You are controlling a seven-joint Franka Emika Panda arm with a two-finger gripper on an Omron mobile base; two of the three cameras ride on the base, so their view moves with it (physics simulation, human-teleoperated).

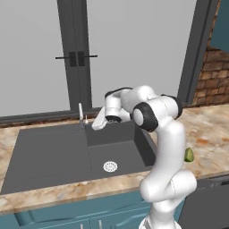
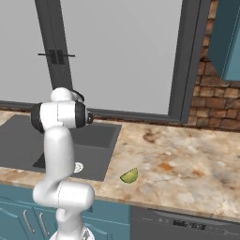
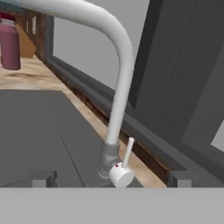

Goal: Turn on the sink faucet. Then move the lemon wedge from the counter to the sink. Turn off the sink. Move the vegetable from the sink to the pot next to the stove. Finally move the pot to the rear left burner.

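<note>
The sink faucet [image 3: 114, 109], a thin silver spout with a bent top, stands at the back rim of the dark grey sink [image 1: 49, 152]. Its small side lever [image 3: 127, 153] points up beside the base. My gripper [image 3: 111, 179] is open, with one dark fingertip [image 3: 43, 178] on each side of the faucet's base and nothing held. In the left base view the gripper [image 1: 97, 124] hangs just right of the faucet [image 1: 81, 114]. The lemon wedge [image 1: 188, 155] [image 2: 130, 176] lies on the marbled counter [image 2: 178, 159], right of the basin. Pot and stove are out of view.
A round silver drain [image 1: 110, 167] sits in the deep part of the basin. A window with dark frames [image 1: 76, 58] runs behind the sink, and a brick wall [image 2: 211, 103] lies to the right. A dark pink bottle [image 3: 9, 46] stands on the far counter.
</note>
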